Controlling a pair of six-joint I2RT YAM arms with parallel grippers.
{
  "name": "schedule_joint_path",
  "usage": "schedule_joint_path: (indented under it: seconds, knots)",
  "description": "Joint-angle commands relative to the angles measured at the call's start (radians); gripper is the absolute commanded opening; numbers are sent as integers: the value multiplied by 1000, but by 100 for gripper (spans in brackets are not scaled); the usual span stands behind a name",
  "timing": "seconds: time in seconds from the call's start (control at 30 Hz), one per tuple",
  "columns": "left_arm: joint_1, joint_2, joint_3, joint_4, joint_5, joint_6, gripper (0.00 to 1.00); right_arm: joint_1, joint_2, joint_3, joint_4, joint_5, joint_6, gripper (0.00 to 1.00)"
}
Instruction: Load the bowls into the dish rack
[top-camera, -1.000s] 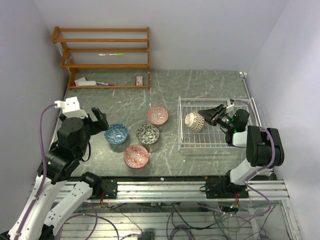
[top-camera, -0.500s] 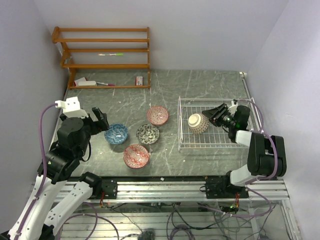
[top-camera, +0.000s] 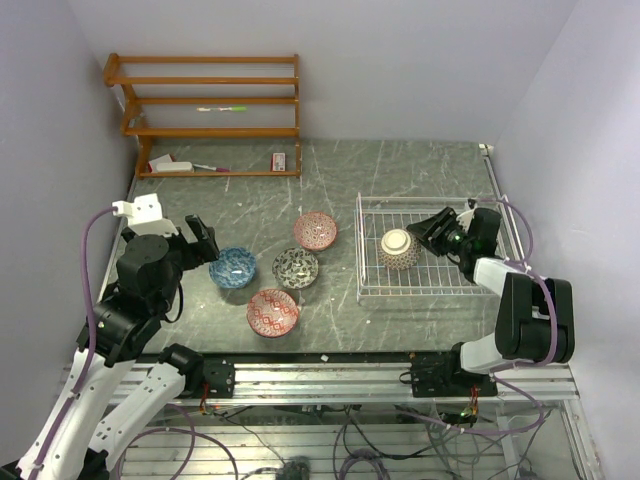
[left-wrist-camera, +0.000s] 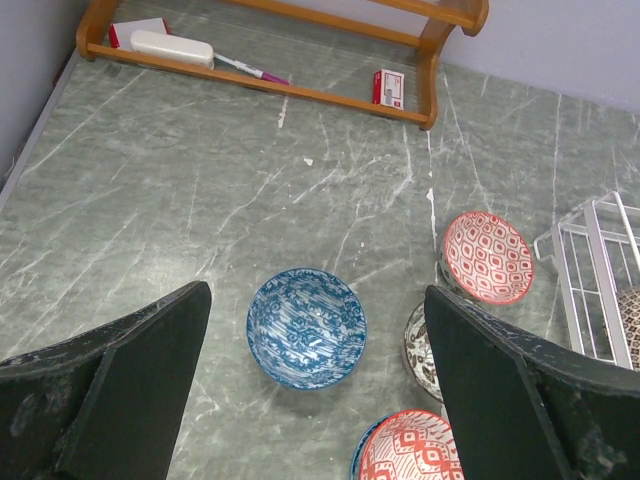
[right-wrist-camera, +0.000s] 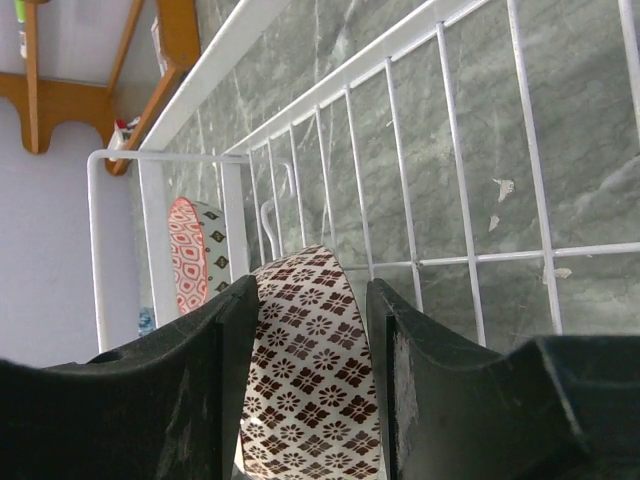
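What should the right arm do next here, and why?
Probably draw the right hand back and up out of the dish rack: the beige-brown bowl already rests inside it, the jaws stand apart, and four bowls wait on the table.

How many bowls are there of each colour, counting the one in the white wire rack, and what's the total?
Blue bowl: 1
Black-and-white bowl: 1
Red or pink bowls: 2
Beige-brown bowl: 1
Total: 5
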Motion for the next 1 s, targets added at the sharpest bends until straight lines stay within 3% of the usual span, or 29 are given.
schedule_joint_path:
  seconds: [0.0,0.53,0.63,0.77,0.97]
  knots:
    - [9,-7,-8,28,15,2,99,-1,-16,33,-63,23,-35,47]
    - [8,-12,-18,38,30,-1,99,18,-192,179,-446,260,-270,64]
    - [9,-17,-24,43,30,0,99,91,-201,253,-561,351,-356,69]
    - [8,-16,-35,53,40,-2,99,254,-176,383,-708,539,-444,83]
    - [8,-18,-31,45,43,7,99,423,-103,492,-805,767,-469,89]
